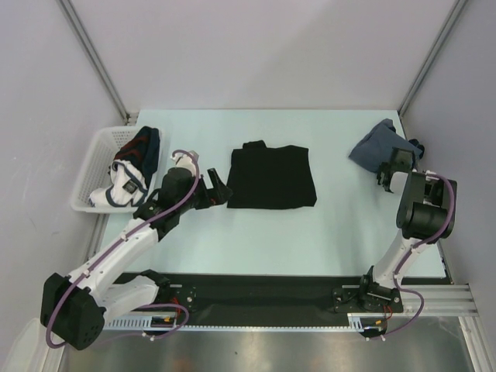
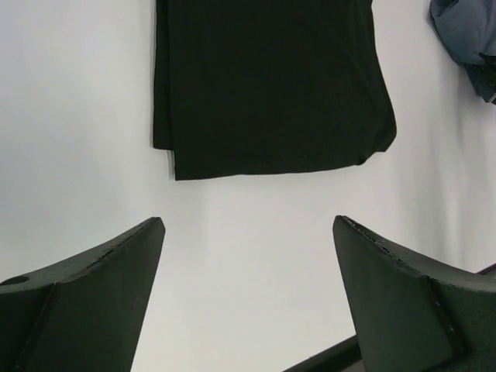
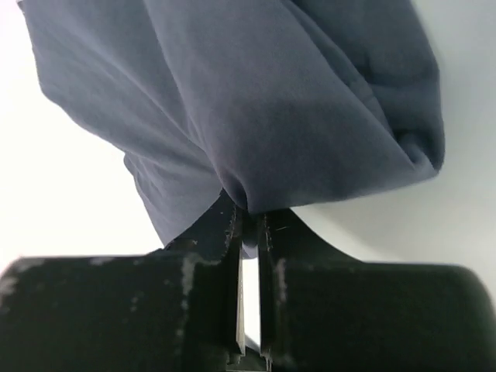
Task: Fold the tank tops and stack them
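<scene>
Pale blue table (image 1: 325, 232), grey walls around; the black tank top (image 1: 271, 177) lies folded flat at its middle. Well right of it the blue-grey tank top (image 1: 374, 147) sits bunched, the right gripper (image 3: 249, 217) pinching a fold of its cloth. Just left of the black top the left gripper (image 2: 248, 221) hangs, jaws spread, holding nothing. The step in hand looks like fetching the second top. Next it likely needs spreading flat near the black top.

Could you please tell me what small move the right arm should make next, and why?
Probably lift the right gripper slightly and draw the blue-grey tank top along the table toward the folded black tank top. Its jaws are shut on the cloth, which lies crumpled and unfolded near the far right corner.
</scene>
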Motion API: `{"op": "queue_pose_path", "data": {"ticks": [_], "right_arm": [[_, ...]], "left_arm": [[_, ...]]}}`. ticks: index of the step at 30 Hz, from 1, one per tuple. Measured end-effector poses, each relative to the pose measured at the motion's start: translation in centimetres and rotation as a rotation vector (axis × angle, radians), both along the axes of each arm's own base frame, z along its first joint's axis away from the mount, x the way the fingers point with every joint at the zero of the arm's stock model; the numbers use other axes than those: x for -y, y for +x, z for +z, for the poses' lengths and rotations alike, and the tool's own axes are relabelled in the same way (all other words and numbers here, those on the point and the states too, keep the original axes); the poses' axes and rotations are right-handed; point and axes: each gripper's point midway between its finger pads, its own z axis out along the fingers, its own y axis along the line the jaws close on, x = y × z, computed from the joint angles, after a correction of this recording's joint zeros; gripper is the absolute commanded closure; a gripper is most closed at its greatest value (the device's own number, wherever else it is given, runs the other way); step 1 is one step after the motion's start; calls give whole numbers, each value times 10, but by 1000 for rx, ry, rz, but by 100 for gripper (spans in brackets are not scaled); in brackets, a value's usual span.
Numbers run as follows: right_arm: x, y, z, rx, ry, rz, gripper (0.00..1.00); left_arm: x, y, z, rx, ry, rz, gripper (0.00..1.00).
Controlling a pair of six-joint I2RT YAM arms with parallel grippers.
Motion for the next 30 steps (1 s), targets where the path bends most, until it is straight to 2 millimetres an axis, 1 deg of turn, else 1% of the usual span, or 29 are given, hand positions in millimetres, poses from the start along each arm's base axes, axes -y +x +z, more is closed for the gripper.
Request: {"op": "queue_pose_path", "data": {"ticks": [3, 4, 5, 6, 7, 8, 10, 11, 12, 13, 14, 15, 16, 18, 19, 21, 23, 25, 27, 28, 30], "right_arm": [[-8, -1, 2, -58, -37, 66, 100], [-15, -3, 3, -76, -53, 100, 100], [-25, -7, 4, -99, -68, 142, 100], [-39, -13, 7, -115, -81, 193, 100], [-57, -22, 8, -130, -89, 251, 97], [-72, -31, 8, -141, -92, 296, 97], [-106, -64, 5, -173, -87, 405, 95], [-120, -83, 3, -179, -78, 451, 89], [-128, -105, -1, -195, -68, 482, 85], [-133, -127, -4, -210, -60, 501, 51], [-135, -144, -3, -214, -57, 508, 30], [-136, -158, -3, -221, -63, 517, 17], [-135, -175, -2, -230, -74, 522, 1], [-131, -196, 9, -231, -122, 525, 0], [-127, -200, 18, -217, -155, 527, 1], [-119, -203, 40, -186, -236, 532, 0], [-108, -198, 64, -170, -318, 538, 0], [-96, -189, 88, -176, -403, 545, 2], [-84, -175, 104, -193, -472, 559, 4], [-77, -166, 108, -212, -500, 575, 6], [-64, -147, 108, -246, -528, 616, 12]], "left_arm": [[-1, 0, 0, 0, 2, 3, 4], [-1, 0, 0, 0, 2, 2, 5], [-1, -1, 0, 0, 2, 2, 5], [0, -1, 0, 0, 3, 0, 5], [1, -2, -1, 0, 11, 1, 5], [2, -3, -2, -1, 19, -1, 4], [8, -8, -6, -14, 37, -18, 4], [12, -9, -7, -20, 41, -32, 4], [16, -10, -8, -24, 43, -43, 4], [19, -10, -8, -28, 45, -53, 4], [24, -10, -10, -34, 51, -63, 4], [30, -10, -11, -39, 59, -74, 4], [37, -10, -12, -45, 70, -89, 4], [60, -9, -16, -66, 97, -137, 3], [73, -9, -17, -75, 105, -164, 3], [107, -5, -21, -89, 116, -224, 3], [137, -3, -27, -99, 120, -278, 3], [161, -4, -31, -112, 113, -320, 3], [187, -2, -35, -122, 107, -359, 3], [202, 0, -36, -127, 97, -376, 3], [231, 12, -36, -124, 78, -394, 4]]}}
